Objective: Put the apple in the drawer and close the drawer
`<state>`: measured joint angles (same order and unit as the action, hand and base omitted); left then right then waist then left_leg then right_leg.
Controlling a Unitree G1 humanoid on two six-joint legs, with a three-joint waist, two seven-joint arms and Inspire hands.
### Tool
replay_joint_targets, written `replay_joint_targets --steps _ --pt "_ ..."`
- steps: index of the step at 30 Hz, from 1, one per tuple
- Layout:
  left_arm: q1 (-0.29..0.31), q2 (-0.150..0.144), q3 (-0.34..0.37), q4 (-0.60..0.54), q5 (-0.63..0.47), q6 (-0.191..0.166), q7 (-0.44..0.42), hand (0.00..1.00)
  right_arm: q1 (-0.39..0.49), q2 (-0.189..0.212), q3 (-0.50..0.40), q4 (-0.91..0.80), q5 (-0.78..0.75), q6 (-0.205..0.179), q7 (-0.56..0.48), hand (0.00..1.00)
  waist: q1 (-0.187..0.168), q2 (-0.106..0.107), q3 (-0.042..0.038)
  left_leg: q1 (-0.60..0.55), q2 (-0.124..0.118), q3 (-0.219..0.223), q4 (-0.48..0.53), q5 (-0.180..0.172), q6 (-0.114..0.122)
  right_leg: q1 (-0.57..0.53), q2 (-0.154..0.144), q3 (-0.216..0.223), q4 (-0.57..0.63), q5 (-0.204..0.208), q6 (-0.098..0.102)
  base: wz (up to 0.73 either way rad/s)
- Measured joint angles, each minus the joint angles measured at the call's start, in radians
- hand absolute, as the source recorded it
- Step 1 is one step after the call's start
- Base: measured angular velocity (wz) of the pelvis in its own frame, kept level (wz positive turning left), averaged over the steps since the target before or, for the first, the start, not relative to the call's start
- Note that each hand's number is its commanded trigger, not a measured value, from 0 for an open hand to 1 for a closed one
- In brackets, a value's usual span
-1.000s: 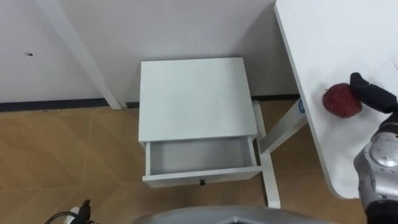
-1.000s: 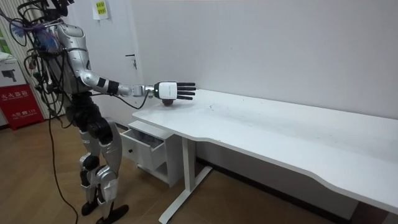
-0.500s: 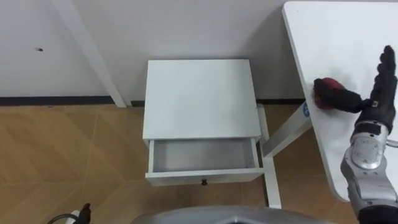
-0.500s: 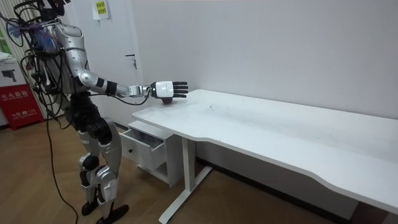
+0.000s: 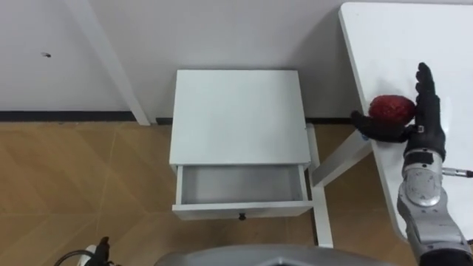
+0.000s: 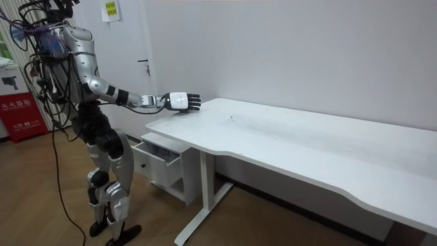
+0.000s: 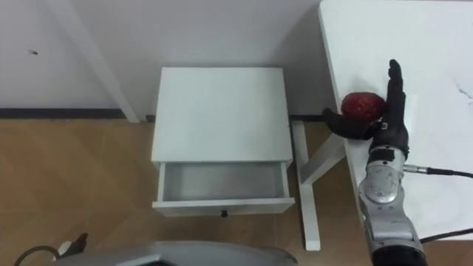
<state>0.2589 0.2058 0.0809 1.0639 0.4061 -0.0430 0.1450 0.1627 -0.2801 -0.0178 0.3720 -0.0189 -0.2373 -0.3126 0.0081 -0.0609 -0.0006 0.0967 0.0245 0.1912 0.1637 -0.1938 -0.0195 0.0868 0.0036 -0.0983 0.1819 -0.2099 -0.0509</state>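
1. At the desk's (image 5: 436, 37) end edge, the one facing the cabinet (image 5: 236, 111), sits the apple (image 5: 390, 108), just inside the rim and about midway along it.
2. The right robot hand (image 5: 419, 131) lies against the apple. Its fingers (image 5: 423, 85) are straight and point away from the robot toward the wall. The thumb (image 5: 369, 124) is spread wide across the apple's near side and reaches out to the desk's edge.
3. So the apple lies in the fork of the hand, to the left of the fingers and beyond the thumb. The hand is open and touches or nearly touches the fruit, but nothing is closed round it yet.
4. By my reading, the coming move is for the fingers to curl leftward over the apple. That is the side it lies on, and the thumb already backs it from the near side.
5. The apple is roundish and has no long axis to line up with, so only the side matters.
6. The drawer (image 5: 240, 185) stands pulled out and bare inside. It lies to the robot's left of the apple and lower, with the desk's leg (image 5: 336, 159) between them.
7. The right hand is far nearer the apple. The left robot hand (image 5: 99, 249) shows at the lower left, well apart from both apple and drawer — I cannot tell its state.
8. One risk is that the apple sits so close to the edge that a clumsy close could nudge it off the desk.
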Motion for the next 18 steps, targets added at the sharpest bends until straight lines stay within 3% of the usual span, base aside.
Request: replay_joint_targets --steps 6,18 --pt "0.006 0.000 -0.008 -0.015 -0.001 0.000 -0.002 0.00 0.000 -0.001 0.002 0.004 -0.056 -0.004 0.009 1.00 -0.003 0.008 0.0009 -0.004 0.000 -0.003 0.001 0.000 0.000 0.001 -0.001 -0.007 -0.005 0.000 0.000 0.01" --pt "0.009 -0.002 -0.009 -0.034 0.000 0.002 0.000 0.00 -0.005 -0.005 -0.017 0.007 -0.107 0.000 0.007 1.00 -0.005 0.006 -0.0052 -0.014 0.001 -0.004 0.004 0.000 0.000 0.000 0.000 -0.015 -0.011 0.001 -0.001 0.00"
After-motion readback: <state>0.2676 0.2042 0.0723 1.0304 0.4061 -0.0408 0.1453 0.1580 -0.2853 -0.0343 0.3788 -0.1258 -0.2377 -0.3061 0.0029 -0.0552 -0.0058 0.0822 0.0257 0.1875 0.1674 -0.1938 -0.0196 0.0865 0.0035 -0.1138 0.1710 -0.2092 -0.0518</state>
